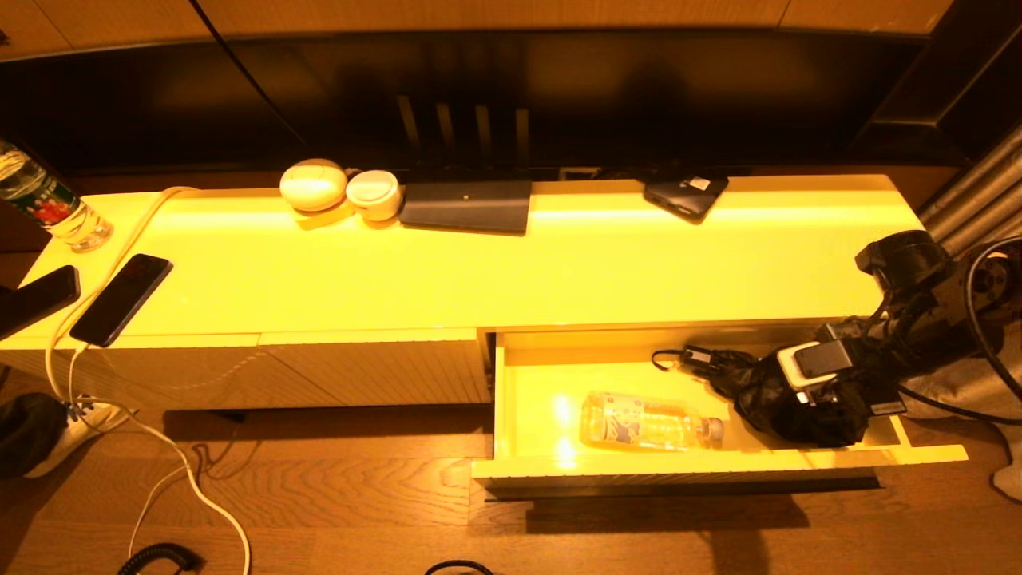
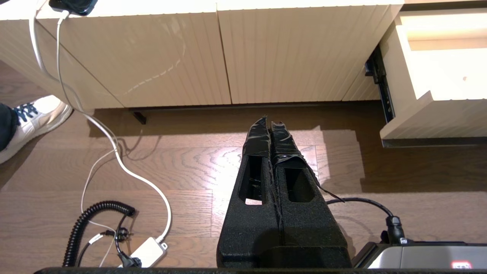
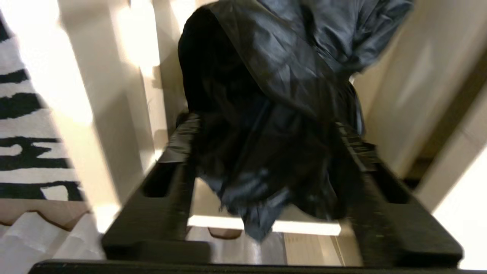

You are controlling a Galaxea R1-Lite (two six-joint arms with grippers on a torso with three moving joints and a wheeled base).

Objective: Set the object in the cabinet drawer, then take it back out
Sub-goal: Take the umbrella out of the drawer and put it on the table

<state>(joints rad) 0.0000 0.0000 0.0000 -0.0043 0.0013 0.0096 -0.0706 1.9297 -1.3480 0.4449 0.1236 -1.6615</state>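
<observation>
Right gripper [image 3: 266, 152] sits in the open cabinet drawer [image 1: 718, 463], fingers spread around a crumpled, shiny black bag [image 3: 274, 95]. Left gripper [image 2: 271, 125] is pinched together over the floor.

drawer: cabinet drawer [image 1: 511, 399] cream, pulled open, right of scene | object: crumpled black bag [image 1: 766, 395], seemingly plastic, lying inside drawer's right end, near its far wall

No text can be read: the label on the bottle [image 1: 651, 422] in the cabinet drawer [image 1: 718, 467] shows only colours, and the other bottle's label [image 1: 40, 200] also.
</observation>
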